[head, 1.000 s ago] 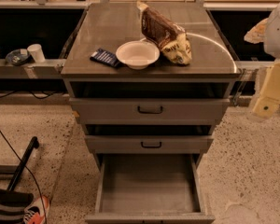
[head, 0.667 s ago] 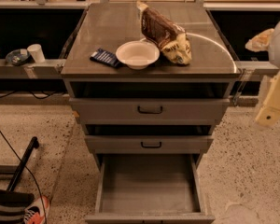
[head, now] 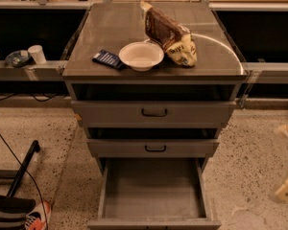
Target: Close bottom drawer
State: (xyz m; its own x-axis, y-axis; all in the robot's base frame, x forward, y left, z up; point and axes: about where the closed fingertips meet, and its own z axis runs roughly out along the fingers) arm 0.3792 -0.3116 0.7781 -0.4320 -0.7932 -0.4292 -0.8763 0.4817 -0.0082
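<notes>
The bottom drawer (head: pixel 153 190) of the grey metal cabinet (head: pixel 153 114) stands pulled far out toward me. Its plain grey tray is bare inside, and its low front panel (head: pixel 153 223) lies at the picture's bottom edge. My gripper (head: pixel 287 188) shows as a blurred cream shape at the far right edge, low over the speckled floor. It is to the right of the open drawer, level with it and well apart from it.
The wider top drawer (head: pixel 153 113) and the middle drawer (head: pixel 154 148) are pushed in. On the cabinet top are a white bowl (head: pixel 141 56), a brown snack bag (head: pixel 170 32) and a blue packet (head: pixel 105 59). A black stand (head: pixel 21 169), cables and a shoe (head: pixel 36 217) lie on the floor at left.
My arm has dropped at the right edge, from beside the cabinet top to near floor level beside the open drawer. The drawer has not moved.
</notes>
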